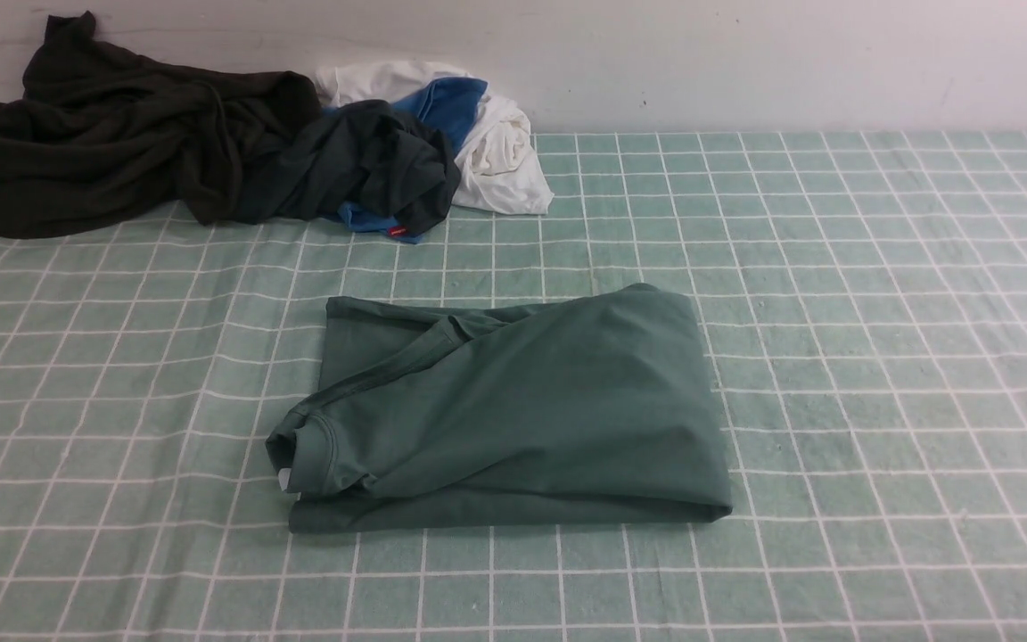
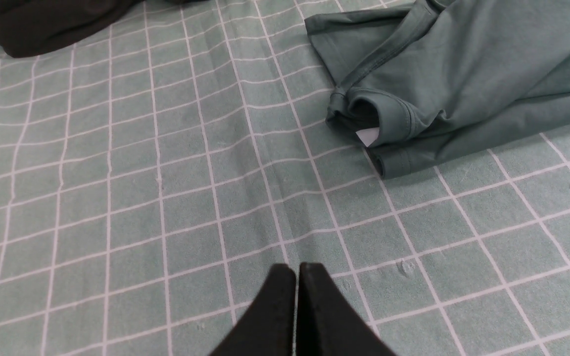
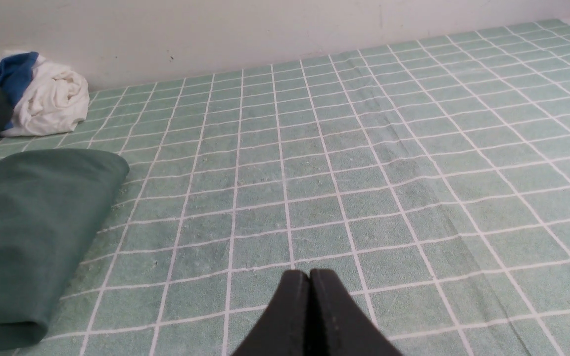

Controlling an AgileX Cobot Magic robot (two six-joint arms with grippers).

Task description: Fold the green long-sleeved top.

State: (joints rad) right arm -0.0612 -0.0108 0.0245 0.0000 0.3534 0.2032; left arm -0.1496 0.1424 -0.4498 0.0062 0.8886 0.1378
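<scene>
The green long-sleeved top (image 1: 513,410) lies folded into a compact rectangle in the middle of the gridded cloth, its ribbed neck and white label at its left end. It also shows in the left wrist view (image 2: 453,74) and in the right wrist view (image 3: 27,227). Neither arm shows in the front view. My left gripper (image 2: 297,269) is shut and empty, above bare cloth, apart from the top's neck end. My right gripper (image 3: 309,274) is shut and empty, above bare cloth to the right of the top.
A blackish dark-green garment (image 1: 121,134) is heaped at the back left against the wall. Beside it lies a pile of white, blue and dark clothes (image 1: 442,143). The pale green white-gridded cloth (image 1: 879,357) covers the whole table.
</scene>
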